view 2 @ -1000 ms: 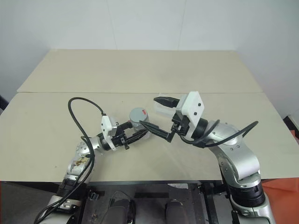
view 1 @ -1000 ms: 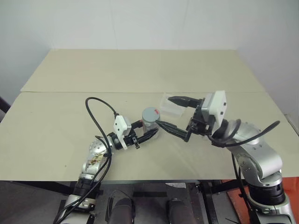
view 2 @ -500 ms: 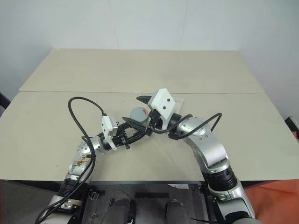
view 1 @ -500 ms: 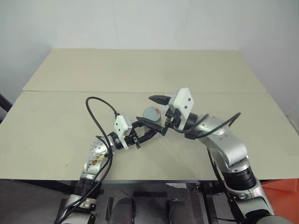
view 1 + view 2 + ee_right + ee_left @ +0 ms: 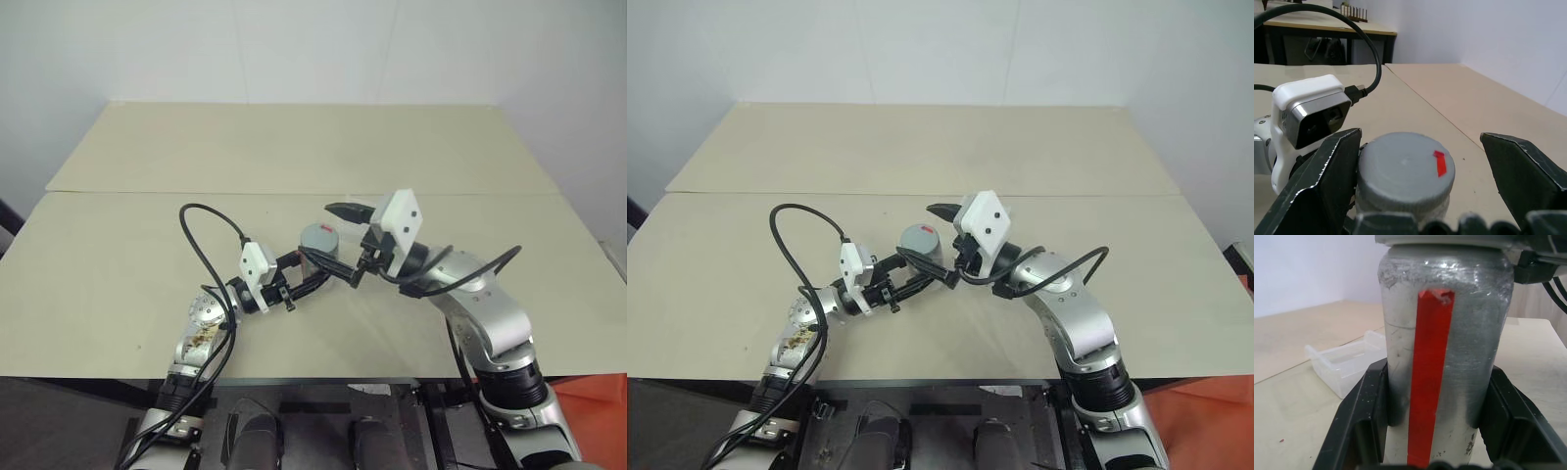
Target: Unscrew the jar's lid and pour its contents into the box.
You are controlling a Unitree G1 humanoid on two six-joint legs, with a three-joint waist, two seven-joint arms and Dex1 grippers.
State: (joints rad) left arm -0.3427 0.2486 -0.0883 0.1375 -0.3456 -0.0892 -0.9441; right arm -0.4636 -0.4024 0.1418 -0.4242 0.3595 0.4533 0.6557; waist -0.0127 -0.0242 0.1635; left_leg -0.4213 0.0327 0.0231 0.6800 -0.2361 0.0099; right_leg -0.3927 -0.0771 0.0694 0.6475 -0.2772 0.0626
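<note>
Near the front middle of the beige table (image 5: 118, 255), the left gripper (image 5: 312, 277) is clamped on the jar (image 5: 1442, 362), its two black fingers (image 5: 1364, 421) pressed against either side of the silvery body, which stands upright with a red strip running up its side. On top of the jar sits the lid (image 5: 1405, 166), grey and round with a small red mark near its edge. Around that lid the right gripper (image 5: 1420, 171) has its fingers spread wide, one on each side of the cap; one finger looks very close to the rim, but I cannot tell whether it touches. Beyond the jar, close by on the table, lies the box (image 5: 1344, 360), transparent and low-walled.
</note>
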